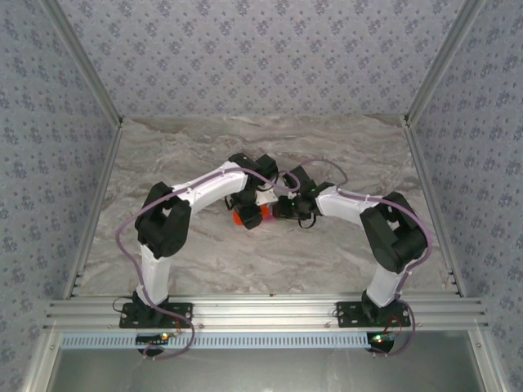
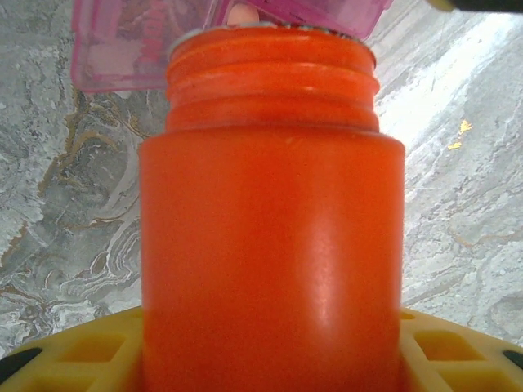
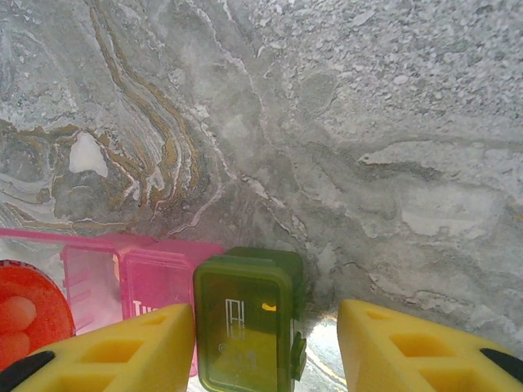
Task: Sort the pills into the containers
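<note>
My left gripper [image 2: 270,351] is shut on the orange bottle [image 2: 270,245], which lies sideways with its open mouth against a pink compartment [image 2: 122,49]; that compartment's lid is open. A pale pill [image 2: 241,14] shows at the bottle's mouth, and more pills [image 3: 16,314] sit inside the bottle [image 3: 29,314]. The containers are an open pink compartment [image 3: 155,282], a closed pink one and a closed olive-green one [image 3: 245,327], joined in a row. My right gripper [image 3: 265,327] is open around the green one, its left finger [image 3: 122,351] close beside it and a gap before the right finger [image 3: 409,343]. From above, both grippers [image 1: 245,204] [image 1: 288,206] meet mid-table.
The grey marbled table [image 1: 245,147] has patterned walls on three sides and a metal rail [image 1: 261,314] along the near edge. Both arms arch inward over the table's centre. Open surface lies behind and to either side of them.
</note>
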